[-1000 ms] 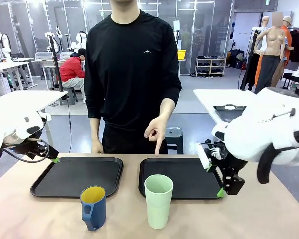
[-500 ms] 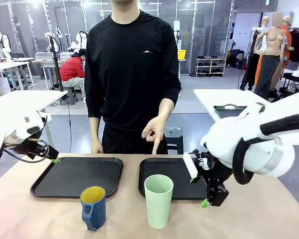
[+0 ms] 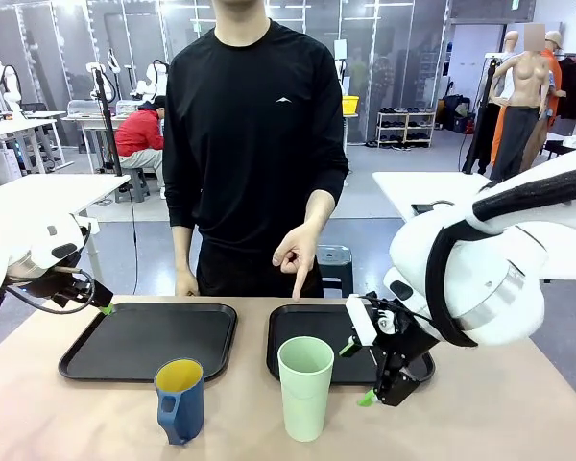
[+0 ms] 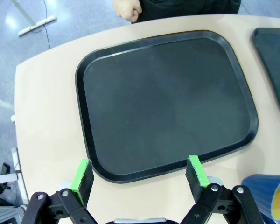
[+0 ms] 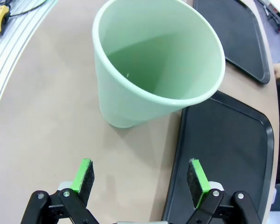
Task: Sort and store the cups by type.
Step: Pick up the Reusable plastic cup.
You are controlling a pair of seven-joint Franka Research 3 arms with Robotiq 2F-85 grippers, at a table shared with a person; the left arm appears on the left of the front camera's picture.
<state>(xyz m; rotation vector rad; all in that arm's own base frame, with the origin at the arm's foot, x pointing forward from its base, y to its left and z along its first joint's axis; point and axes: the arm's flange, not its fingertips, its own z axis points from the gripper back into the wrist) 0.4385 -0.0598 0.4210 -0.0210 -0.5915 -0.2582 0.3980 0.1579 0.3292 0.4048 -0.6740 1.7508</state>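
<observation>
Right wrist view: my right gripper [image 5: 141, 176] stands wide open and empty. The mint-green tumbler [image 5: 130, 102] stands upright on the table straight ahead of my fingers, clear of both. A black tray [image 5: 224, 154] lies ahead of one finger, beside the tumbler. My left gripper [image 4: 139, 171] is also spread wide and empty, over the near rim of the second tray [image 4: 168, 102]. The blue mug [image 4: 266, 196] stands just off to one side of it. A person's hand [image 3: 298, 257] points down beyond the tumbler.
</observation>
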